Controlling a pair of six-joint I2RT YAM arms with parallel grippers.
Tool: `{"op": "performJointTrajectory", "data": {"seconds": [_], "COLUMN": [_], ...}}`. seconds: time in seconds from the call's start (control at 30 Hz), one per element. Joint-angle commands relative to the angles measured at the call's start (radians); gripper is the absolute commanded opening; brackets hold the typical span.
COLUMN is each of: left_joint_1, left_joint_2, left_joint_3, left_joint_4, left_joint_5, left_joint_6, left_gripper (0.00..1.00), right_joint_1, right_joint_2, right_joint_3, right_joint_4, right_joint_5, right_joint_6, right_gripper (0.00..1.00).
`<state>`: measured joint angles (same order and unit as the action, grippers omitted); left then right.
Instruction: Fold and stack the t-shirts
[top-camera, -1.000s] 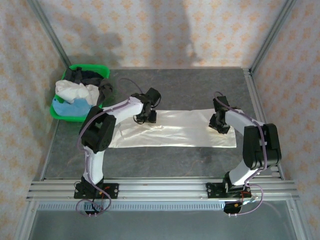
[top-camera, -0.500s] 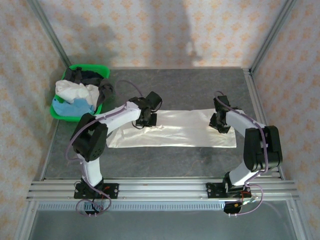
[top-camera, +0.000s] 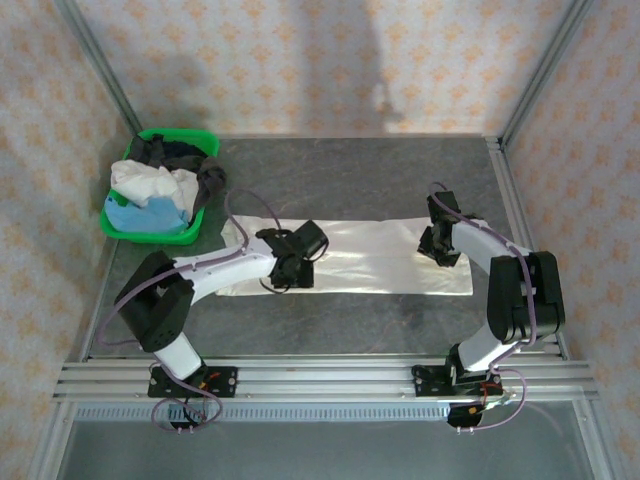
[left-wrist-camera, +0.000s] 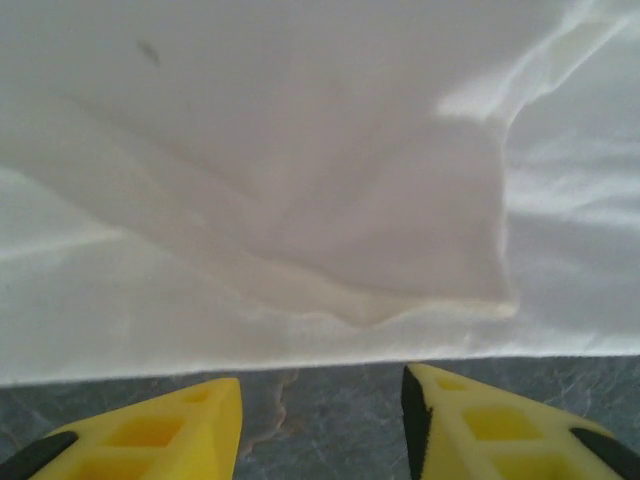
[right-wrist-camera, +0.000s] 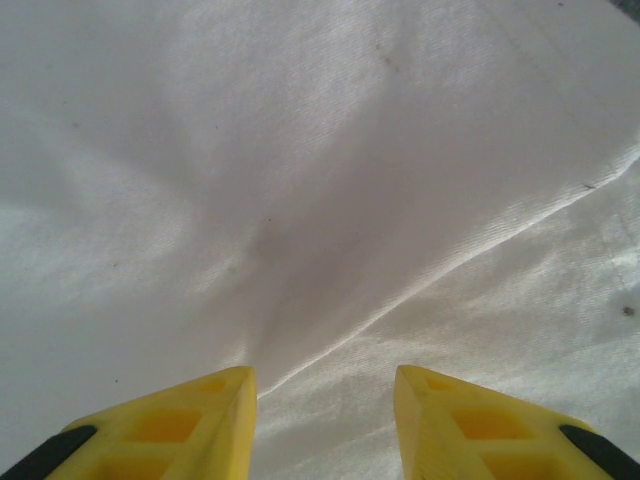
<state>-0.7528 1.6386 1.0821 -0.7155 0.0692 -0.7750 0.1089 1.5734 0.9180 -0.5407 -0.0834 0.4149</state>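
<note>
A shiny white t-shirt (top-camera: 370, 258) lies folded into a long flat strip across the middle of the dark table. My left gripper (top-camera: 287, 274) hovers open at the strip's near left edge; in the left wrist view its yellow fingers (left-wrist-camera: 150, 432) stand over bare table just short of the cloth's hem (left-wrist-camera: 300, 340). My right gripper (top-camera: 438, 252) is open over the strip's right end, its fingers (right-wrist-camera: 470, 425) spread above smooth white cloth (right-wrist-camera: 330, 200) with a diagonal crease. More shirts, white (top-camera: 150, 182), light blue (top-camera: 140, 215) and black (top-camera: 180, 152), are heaped in the basket.
A green plastic basket (top-camera: 155, 236) stands at the back left of the table. Metal frame posts and patterned walls enclose the table, with an aluminium rail (top-camera: 320, 380) along the near edge. Bare dark tabletop (top-camera: 350, 175) lies behind the strip.
My left gripper has swung from the strip's far edge toward me, down to its near left edge. The right gripper has stayed put.
</note>
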Motion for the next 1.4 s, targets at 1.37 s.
{"op": "performJointTrajectory", "data": {"seconds": [1.37], "left_joint_1": [0.053], "left_joint_2": [-0.116], "left_joint_3": [-0.2], "left_joint_4": [0.007], "left_joint_5": [-0.042], "left_joint_6": [-0.031], "left_gripper": [0.39], "right_joint_1": [0.171], "right_joint_2": [0.201], "right_joint_3": [0.195], "right_joint_4": [-0.088], "right_joint_5": [0.157], "right_joint_6": [0.009], "right_gripper": [0.4]}}
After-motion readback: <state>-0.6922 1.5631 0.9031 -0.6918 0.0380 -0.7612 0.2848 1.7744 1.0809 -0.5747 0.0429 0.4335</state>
